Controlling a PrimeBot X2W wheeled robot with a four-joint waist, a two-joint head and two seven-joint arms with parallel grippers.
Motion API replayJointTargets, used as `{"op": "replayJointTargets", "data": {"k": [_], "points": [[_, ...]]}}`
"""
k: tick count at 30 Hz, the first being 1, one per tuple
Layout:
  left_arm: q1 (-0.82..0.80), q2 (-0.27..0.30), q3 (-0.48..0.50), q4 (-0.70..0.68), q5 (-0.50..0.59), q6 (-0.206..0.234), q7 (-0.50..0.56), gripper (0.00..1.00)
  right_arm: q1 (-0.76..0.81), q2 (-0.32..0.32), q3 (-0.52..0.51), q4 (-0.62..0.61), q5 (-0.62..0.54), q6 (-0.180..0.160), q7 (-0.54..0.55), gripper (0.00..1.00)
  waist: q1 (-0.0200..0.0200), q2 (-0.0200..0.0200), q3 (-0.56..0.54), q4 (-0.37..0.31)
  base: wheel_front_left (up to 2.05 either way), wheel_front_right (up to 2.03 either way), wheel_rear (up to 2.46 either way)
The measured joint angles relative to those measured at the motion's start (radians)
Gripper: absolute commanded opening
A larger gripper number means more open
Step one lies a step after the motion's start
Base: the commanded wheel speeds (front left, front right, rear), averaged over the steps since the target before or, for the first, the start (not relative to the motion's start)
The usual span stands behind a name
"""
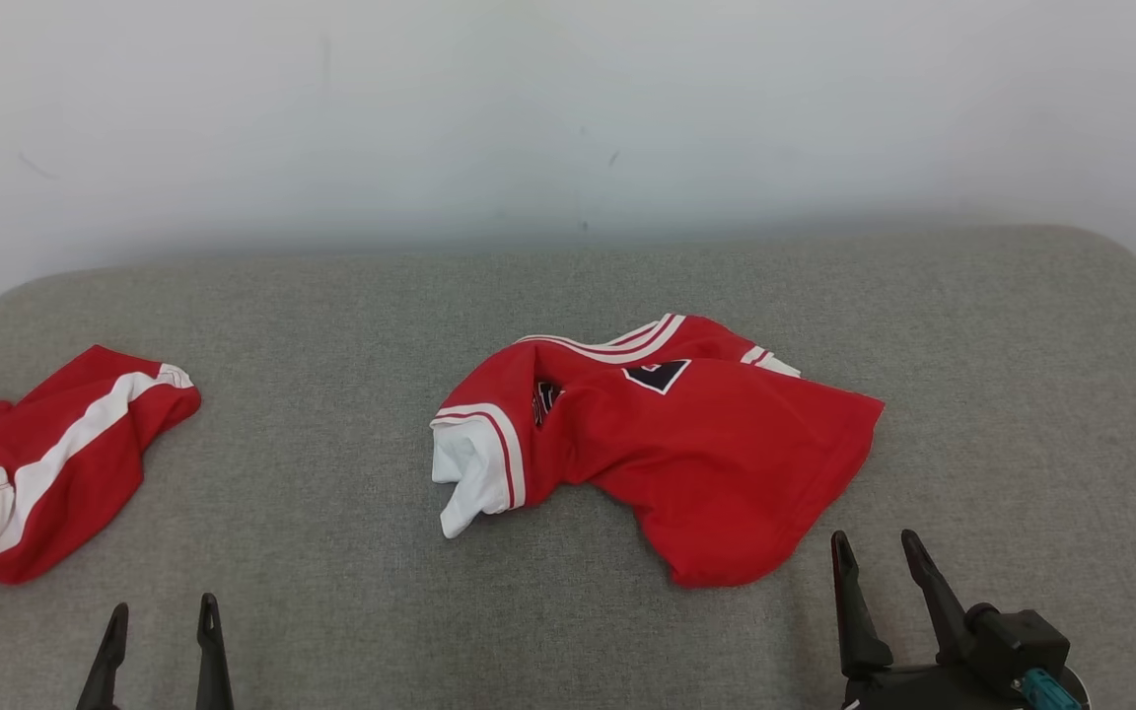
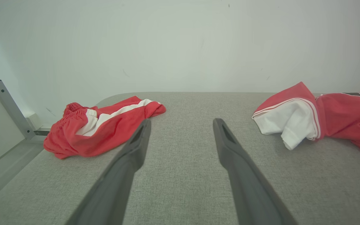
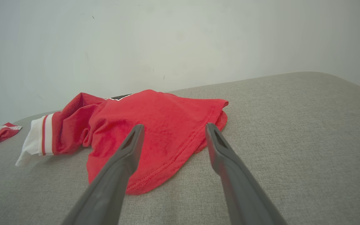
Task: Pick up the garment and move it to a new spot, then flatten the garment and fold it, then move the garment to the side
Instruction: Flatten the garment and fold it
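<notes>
The right gripper [image 1: 875, 537] hangs with its two fingers spread wide and nothing between them. The crumpled red jersey [image 1: 686, 444] lies just ahead of its tips and spreads off to their left on the grey padded surface [image 1: 331, 325], hem nearest, but the left arm is the one to make the first pick. The left gripper [image 1: 164, 603] is equally wide open and empty, with bare padding straight ahead, the jersey's white sleeve off to its right and a pair of red shorts [image 1: 45, 463] off to its left, probably a separate piece lying aside
</notes>
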Motion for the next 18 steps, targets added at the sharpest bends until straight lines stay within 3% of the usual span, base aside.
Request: {"op": "replayJointTargets", "data": {"k": [14,18], "points": [[-0.005,-0.007,0.015,0.008,0.017,-0.001,0.000,1.00,-0.003,0.000,0.006,0.007,-0.005,0.000,0.000,1.00,0.0000,0.0000,-0.005,-0.017,0.00,0.00,0.00],[-0.052,0.017,0.005,0.029,0.017,-0.001,0.000,1.00,-0.008,0.000,0.012,0.007,-0.005,0.000,0.000,1.00,0.0000,0.0000,-0.002,-0.031,0.00,0.00,0.00]]}}
